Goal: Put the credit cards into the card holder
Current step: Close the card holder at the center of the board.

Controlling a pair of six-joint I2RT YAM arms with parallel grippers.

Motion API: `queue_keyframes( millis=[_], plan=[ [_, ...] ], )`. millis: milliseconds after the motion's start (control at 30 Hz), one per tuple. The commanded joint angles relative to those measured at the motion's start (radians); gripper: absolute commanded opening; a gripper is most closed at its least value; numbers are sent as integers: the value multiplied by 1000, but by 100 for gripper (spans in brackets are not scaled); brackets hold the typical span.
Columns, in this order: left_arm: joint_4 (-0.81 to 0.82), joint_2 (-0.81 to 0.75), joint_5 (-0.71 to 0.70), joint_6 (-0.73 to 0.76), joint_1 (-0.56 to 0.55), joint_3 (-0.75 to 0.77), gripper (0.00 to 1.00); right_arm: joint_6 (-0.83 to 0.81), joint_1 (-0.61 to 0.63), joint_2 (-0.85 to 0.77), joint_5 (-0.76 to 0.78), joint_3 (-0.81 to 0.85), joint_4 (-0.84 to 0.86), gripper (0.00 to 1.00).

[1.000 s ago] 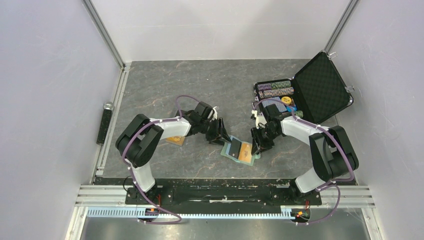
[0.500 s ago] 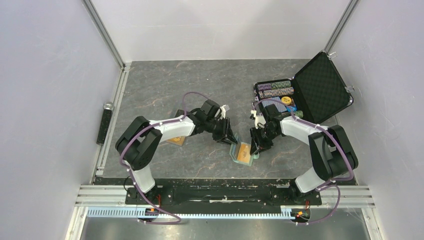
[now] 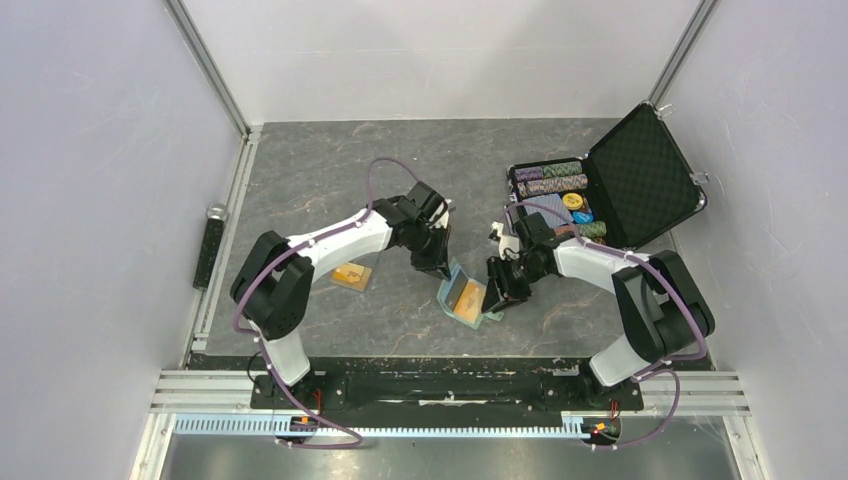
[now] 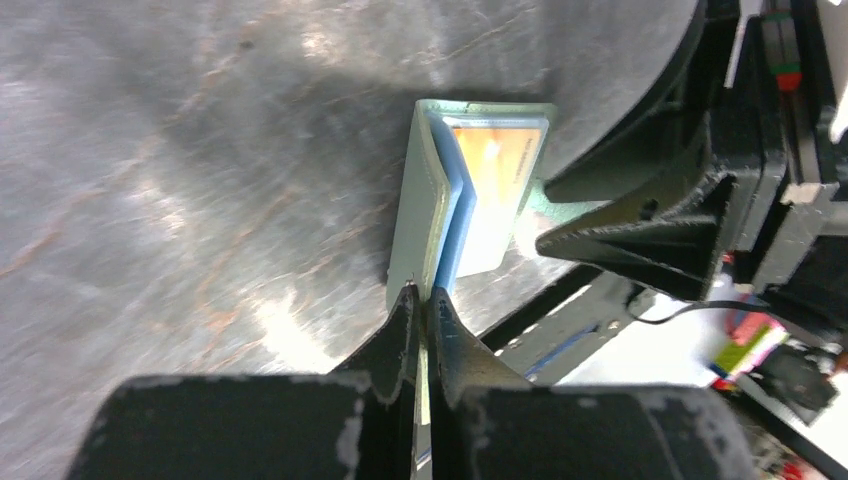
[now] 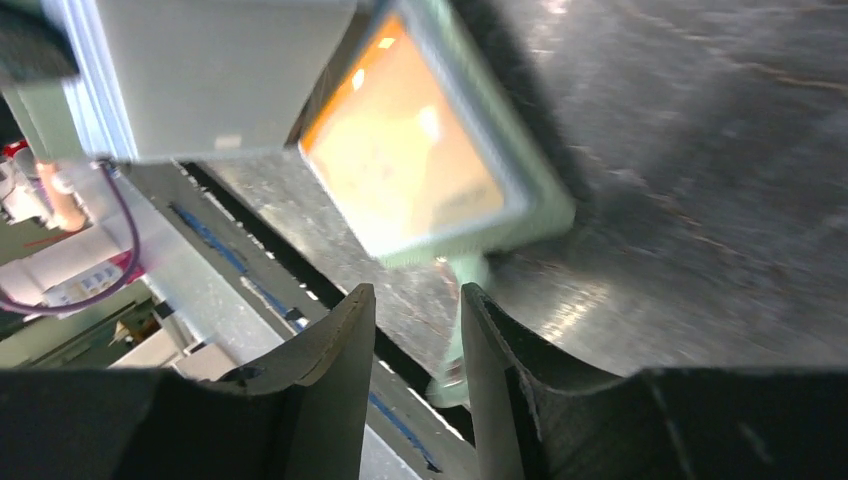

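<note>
The pale green card holder (image 3: 466, 299) lies between my two grippers, half folded, with an orange card (image 3: 468, 296) in its lower half. My left gripper (image 3: 441, 264) is shut on the raised flap; in the left wrist view (image 4: 421, 296) the green cover (image 4: 412, 232) and blue lining stand on edge, with the orange card (image 4: 497, 160) beyond. My right gripper (image 3: 497, 290) is open at the holder's right edge. In the right wrist view (image 5: 415, 310) the snap tab (image 5: 458, 335) hangs between the jaws, by the right finger, under the holder (image 5: 545, 205) and its card (image 5: 405, 165). A second orange card (image 3: 352, 275) lies on the table, left.
An open black case (image 3: 622, 185) with poker chips and a blue deck stands at the back right, close behind my right arm. A black bar (image 3: 209, 245) lies at the left wall. The table's front rail (image 3: 450, 385) runs just below the holder.
My left gripper has swung the holder's left flap up and over toward the right half. The holder and my right gripper have shifted a little left. The dark card on the flap still shows.
</note>
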Motion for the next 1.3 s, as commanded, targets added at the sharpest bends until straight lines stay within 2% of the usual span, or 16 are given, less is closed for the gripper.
queue_keyframes(
  millis=[0,133,300,367,467,633,767,1033,1200,1267],
  plan=[
    [-235,21,-189,214,21,130,2,85,26,-19,-103,-16,87,41],
    [-335,49,-265,293,20,197,2,111,25,-31,-135,-7,118,44],
    [-337,89,-245,289,-8,238,5,177,12,-58,-167,1,186,46],
    [-329,118,-227,281,-36,260,15,194,0,-70,-169,9,198,47],
    [-270,145,-148,237,-71,267,35,205,-30,-85,-176,20,205,47],
    [-63,136,19,94,-82,169,48,200,-70,-94,-181,30,205,47],
    [73,128,100,14,-82,70,52,185,-72,-75,-173,42,209,47],
    [122,94,95,-8,-81,-33,52,197,-64,52,-174,162,264,42],
    [181,65,92,-42,-81,-89,52,204,-11,156,-162,233,291,35],
    [192,50,80,-54,-79,-100,52,203,6,193,-147,233,296,29]
  ],
)
